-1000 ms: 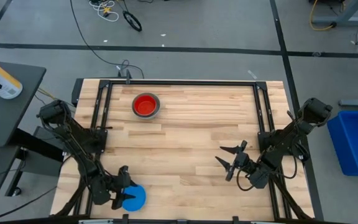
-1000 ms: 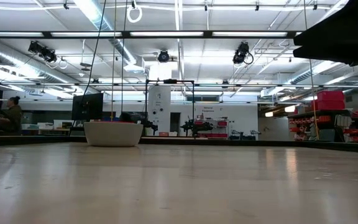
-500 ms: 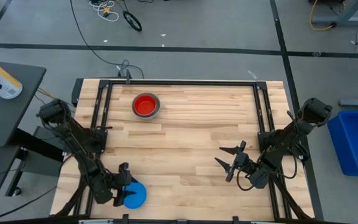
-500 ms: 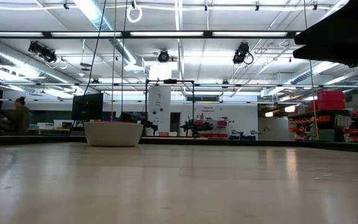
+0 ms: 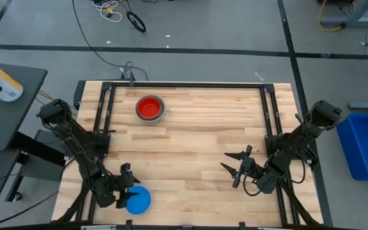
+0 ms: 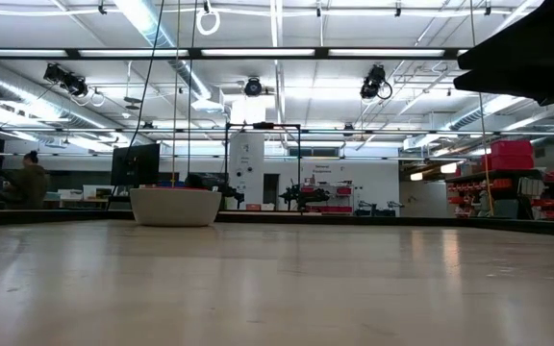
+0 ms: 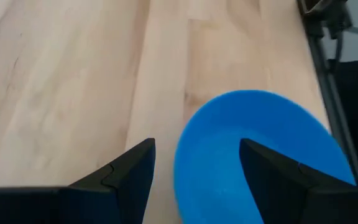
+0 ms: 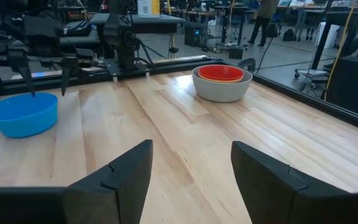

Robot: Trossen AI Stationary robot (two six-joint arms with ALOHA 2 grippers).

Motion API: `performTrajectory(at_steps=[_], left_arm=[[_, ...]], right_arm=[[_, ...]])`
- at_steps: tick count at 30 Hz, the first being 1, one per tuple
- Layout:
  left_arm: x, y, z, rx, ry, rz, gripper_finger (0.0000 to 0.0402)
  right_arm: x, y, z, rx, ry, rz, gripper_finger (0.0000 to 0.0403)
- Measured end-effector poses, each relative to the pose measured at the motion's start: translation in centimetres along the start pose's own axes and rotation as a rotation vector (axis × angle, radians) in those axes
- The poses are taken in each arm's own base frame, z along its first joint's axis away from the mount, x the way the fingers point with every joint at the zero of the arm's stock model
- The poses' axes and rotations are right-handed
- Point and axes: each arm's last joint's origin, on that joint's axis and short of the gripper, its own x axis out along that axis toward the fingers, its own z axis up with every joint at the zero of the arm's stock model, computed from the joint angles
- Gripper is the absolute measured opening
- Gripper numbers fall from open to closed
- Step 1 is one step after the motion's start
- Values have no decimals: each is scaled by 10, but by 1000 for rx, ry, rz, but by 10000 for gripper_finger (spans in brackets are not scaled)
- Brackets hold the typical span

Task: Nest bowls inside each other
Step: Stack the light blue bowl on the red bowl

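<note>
While the left tool (image 5: 128, 181) hangs with its jaws spread wide just beside the light blue bowl (image 5: 137, 200) at the near left corner of the tabletop (image 5: 197, 128), the last loose piece of a nesting job waits to be lifted. In the left wrist view the bowl's (image 7: 260, 149) rim sits ahead of the two dark fingers (image 7: 129, 174), one finger over the bowl's inside and the other over bare wood, neither touching it. Far across the wood, near the back edge, stands the grey bowl (image 5: 150, 108) with the red bowl (image 5: 149, 107) nested inside it; the right wrist view also shows what may be a yellow rim just under the red, though that cannot be told for sure. No dark blue bowl shows anywhere. The right tool (image 5: 236, 165) waits above the near right part of the tabletop, jaws apart and empty.

Thin, stiff plastic of this kind is likely light and a little slick, so the sensible hold is a pinch across the rim wall, one finger inside and one outside; a squeeze too high could tip or skate it. Compared with a second ago, the left tool has drawn slightly back from the light blue bowl, uncovering more of it, while that bowl has shifted slightly toward the back edge and the grey and red bowls and the right arm have not moved
</note>
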Motion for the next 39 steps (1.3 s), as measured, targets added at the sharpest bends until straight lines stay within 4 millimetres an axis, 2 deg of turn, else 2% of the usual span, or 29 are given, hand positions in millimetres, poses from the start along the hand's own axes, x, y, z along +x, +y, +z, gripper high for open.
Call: performTrajectory(at_steps=[7,21,32,35,39], left_arm=[[6,11,-7,-30,36,16,242],[9,10,-11,-57,53,-1,242],[16,9,-16,-65,66,10,241],[16,10,-16,-61,66,15,228],[16,10,-16,-54,66,19,186]], right_arm=[[0,0,0,1,0,0,228],[0,1,0,7,7,17,243],[0,1,0,7,8,20,218],[0,1,0,7,8,20,210],[0,1,0,7,9,22,200]])
